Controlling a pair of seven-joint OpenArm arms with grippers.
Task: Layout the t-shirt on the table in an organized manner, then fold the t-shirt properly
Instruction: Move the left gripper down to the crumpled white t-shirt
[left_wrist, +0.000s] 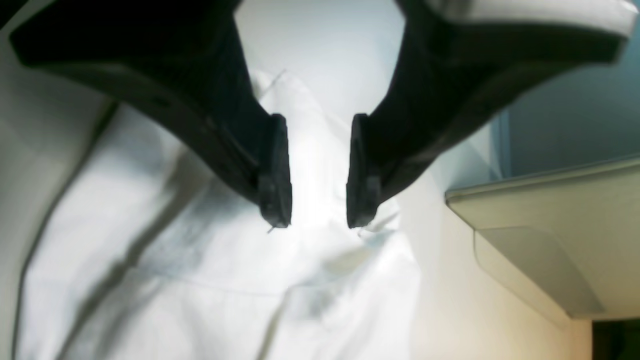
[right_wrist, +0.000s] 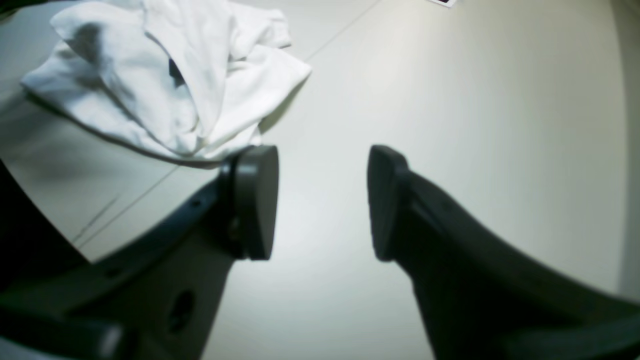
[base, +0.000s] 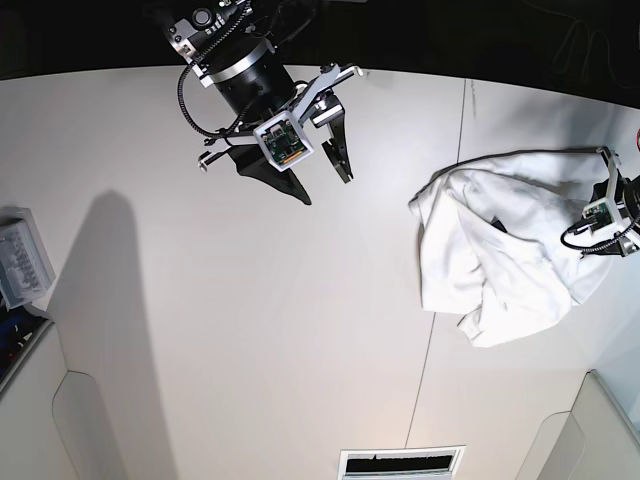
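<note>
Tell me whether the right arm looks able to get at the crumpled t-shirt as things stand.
Probably yes. The right gripper hangs open and empty over bare table, and nothing lies between it and the t-shirt. It would have to cross some way, though, since the left gripper is already over the cloth.

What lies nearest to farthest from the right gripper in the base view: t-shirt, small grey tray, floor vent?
1. The t-shirt, crumpled on the view's right of the right gripper.
2. The small grey tray, at the left edge.
3. The floor vent, at the bottom edge.
Tray and vent rank closely.
</note>
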